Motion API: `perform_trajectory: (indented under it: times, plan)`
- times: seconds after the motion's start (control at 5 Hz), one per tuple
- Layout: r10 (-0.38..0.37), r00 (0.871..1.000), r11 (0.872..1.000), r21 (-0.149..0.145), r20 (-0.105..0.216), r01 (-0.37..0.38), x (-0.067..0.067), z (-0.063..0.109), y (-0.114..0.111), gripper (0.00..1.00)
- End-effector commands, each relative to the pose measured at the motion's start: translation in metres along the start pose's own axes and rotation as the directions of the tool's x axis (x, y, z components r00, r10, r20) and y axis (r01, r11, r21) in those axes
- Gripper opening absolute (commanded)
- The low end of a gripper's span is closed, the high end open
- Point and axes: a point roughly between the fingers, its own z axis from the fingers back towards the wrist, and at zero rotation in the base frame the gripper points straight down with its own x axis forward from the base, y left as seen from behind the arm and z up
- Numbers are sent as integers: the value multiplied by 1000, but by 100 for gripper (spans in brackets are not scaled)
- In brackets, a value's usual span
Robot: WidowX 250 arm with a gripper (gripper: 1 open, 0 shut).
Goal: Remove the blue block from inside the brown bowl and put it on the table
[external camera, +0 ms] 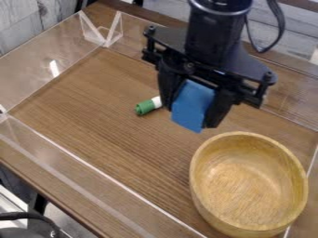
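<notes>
One claw point(196, 104) hangs over the bench point(87, 102), pointing straight down, and it is clamped on the blue block point(192, 107), which hangs between its black fingers with its lower corner clear of the wood. The block is already out of the brown bowl point(248, 181); that bowl sits empty at the lower right, close to the clear acrylic wall point(25, 139) along the front edge. Just beside the block, partly hidden behind the claw, lies a green-and-white marker point(149, 106), and this is the 1 thing that complicates the placement. My judgement is that the step in hand is the set-down, with the lift finished and only the lowering and release left. To do it well, the arm should pick a bare patch of wood well apart from both the marker and the bowl rim; the open area to the left and toward the front looks safest. The block seems to hang slightly tilted, so a slow, straight descent until its lower face meets the wood would let it settle flat instead of tipping on a corner. Only then should the fingers part, and the arm should rise straight up so neither finger drags the block sideways into the marker.
</notes>
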Motion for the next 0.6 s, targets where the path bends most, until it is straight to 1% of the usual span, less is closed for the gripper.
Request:
perform_trajectory:
  times: [0.0,0.4]
  plan:
    - [23,999,1000,-10,41,-23,1,10,2,0]
    - [54,997,999,-4,49,-54,1,11,4,0]
